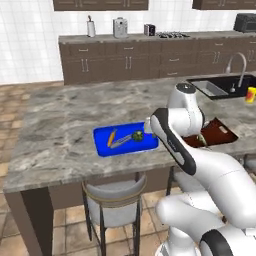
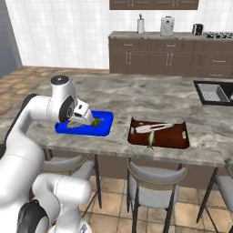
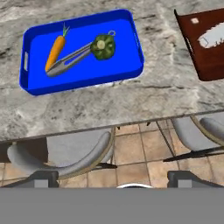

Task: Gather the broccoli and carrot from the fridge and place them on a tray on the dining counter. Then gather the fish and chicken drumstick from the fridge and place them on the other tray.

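The blue tray (image 3: 35, 87) lies on the dining counter (image 3: 131, 100) with the carrot (image 3: 56, 51) at its left and the broccoli (image 3: 103, 47) right of its middle, grey tongs (image 3: 70, 61) between them. My gripper (image 3: 113, 178) hangs open and empty above the counter's near edge, short of the blue tray (image 2: 102, 129). The brown tray (image 2: 179, 141) sits to the right; on it lie a pale long thing (image 2: 152, 128) and, at its front rim, a small yellow-green thing (image 2: 150, 140) that may be the fish. The chicken drumstick and the fridge are out of view.
Grey stools (image 2: 154, 175) stand under the counter's overhang, one right below my hand (image 3: 61, 153). A sink (image 1: 220, 87) with a tap is set in the counter's far right. Cabinets with appliances line the back wall.
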